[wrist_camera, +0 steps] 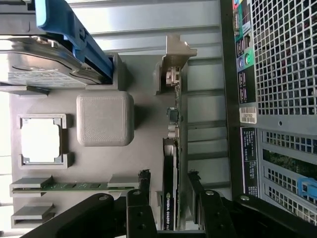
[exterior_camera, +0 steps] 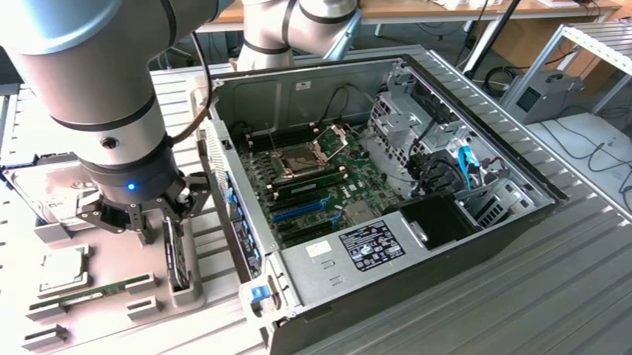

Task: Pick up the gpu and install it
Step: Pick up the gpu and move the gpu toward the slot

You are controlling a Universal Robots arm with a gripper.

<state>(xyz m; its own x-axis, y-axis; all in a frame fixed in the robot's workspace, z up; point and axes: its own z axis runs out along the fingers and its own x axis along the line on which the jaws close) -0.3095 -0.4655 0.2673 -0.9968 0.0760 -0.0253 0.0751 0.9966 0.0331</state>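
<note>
— Where's the gpu (exterior_camera: pixel 179 260)?
— On edge in the grey tray (wrist_camera: pixel 143 89), just beside the computer case (exterior_camera: pixel 464 255).
— And the gripper (exterior_camera: pixel 163 225)?
— Part open, fingers (wrist_camera: pixel 143 181) either side of the card, not gripping.

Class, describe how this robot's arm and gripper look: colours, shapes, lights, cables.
The arm is built of thick silver-grey cylinders with black rings. A small blue light glows on its black wrist. A black cable runs beside it. The gripper is black, with jointed fingers.
</note>
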